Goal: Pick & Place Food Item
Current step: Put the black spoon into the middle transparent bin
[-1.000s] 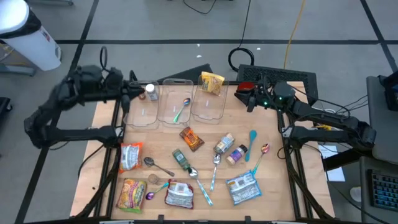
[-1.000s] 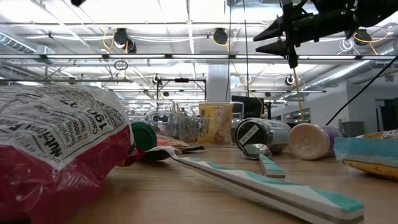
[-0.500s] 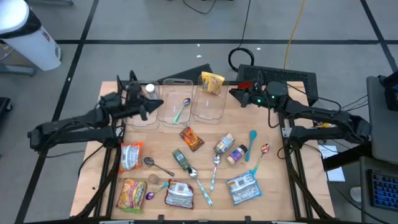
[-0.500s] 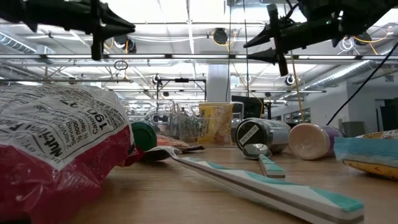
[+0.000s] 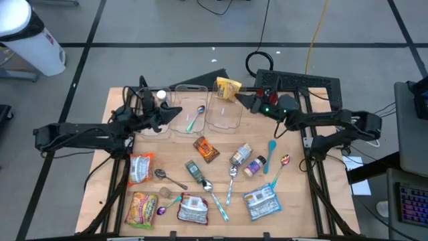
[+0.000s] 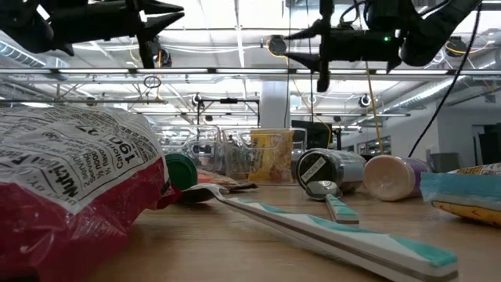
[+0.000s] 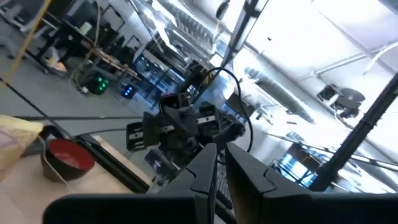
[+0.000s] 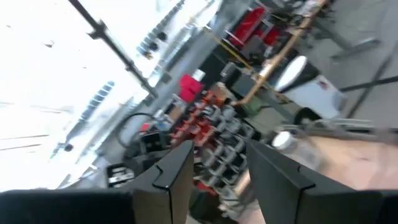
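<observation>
Wooden tabletop (image 5: 287,171) fills the middle of our overhead view, littered with packets, spoons and jars, with three clear containers (image 5: 189,110) lined along the 12 o'clock edge. We see the yellow snack packet (image 5: 227,88) propped at the rim of the container toward 1 o'clock, a green-handled spoon (image 5: 195,118) lying in the middle one, and a white-capped jar (image 5: 162,98) inside the one toward 11 o'clock.

Our left hand (image 5: 178,112) hovers above the containers on the 10 o'clock side, its fingers (image 7: 236,167) drawn together with nothing between them. Our right hand (image 5: 242,99) hangs in the air just at 3 o'clock of the yellow snack packet, apart from it (no contact that we can make out); its fingers (image 8: 273,177) stand partly apart and empty.

Nearer the centre lie an orange-brown packet (image 5: 206,149), a green-lidded jar (image 5: 194,171) and a purple-lidded jar (image 5: 255,166). Toward 7 o'clock sits a red-and-white bag (image 5: 141,167); a teal spoon (image 5: 271,155) lies toward 3 o'clock.
</observation>
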`<action>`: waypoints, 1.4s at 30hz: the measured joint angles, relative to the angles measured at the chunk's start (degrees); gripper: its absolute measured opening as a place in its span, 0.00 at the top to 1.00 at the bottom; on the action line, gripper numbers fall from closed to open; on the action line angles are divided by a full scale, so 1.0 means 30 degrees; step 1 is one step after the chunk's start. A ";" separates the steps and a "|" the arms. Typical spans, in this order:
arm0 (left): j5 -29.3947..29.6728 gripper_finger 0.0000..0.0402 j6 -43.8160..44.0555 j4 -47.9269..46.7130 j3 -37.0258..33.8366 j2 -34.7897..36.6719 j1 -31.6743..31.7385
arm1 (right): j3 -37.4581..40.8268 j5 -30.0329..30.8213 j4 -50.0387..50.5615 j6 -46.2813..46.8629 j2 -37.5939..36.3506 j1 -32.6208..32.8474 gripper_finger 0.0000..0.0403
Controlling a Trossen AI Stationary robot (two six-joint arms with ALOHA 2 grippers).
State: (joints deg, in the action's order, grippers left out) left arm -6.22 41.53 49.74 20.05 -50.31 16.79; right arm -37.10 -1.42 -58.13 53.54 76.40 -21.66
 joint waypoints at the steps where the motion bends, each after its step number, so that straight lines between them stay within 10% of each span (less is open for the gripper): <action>1: -0.0239 0.90 0.0172 0.0045 -0.0003 -0.0107 0.0047 | 0.0000 0.0069 -0.0756 -0.0007 0.0295 0.0385 0.65; 15: -0.7408 0.44 0.4733 0.0347 0.4127 -0.0324 0.0311 | -0.0007 0.4473 -0.6390 -0.2382 0.1136 0.5048 0.65; 30: -0.5929 0.24 -0.0053 -0.0521 0.9206 -0.1243 -0.1502 | -0.0075 0.4957 -0.9103 -0.3124 0.1182 0.6396 0.65; 42: -0.0284 0.28 -0.4716 -1.4831 1.2641 -0.1229 -0.4959 | -0.2587 0.0112 -0.7372 -0.4906 0.1088 0.7407 0.65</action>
State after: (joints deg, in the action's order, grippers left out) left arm -7.07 27.38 5.25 57.98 -54.00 1.91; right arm -44.86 -1.09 -80.24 38.82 79.67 0.56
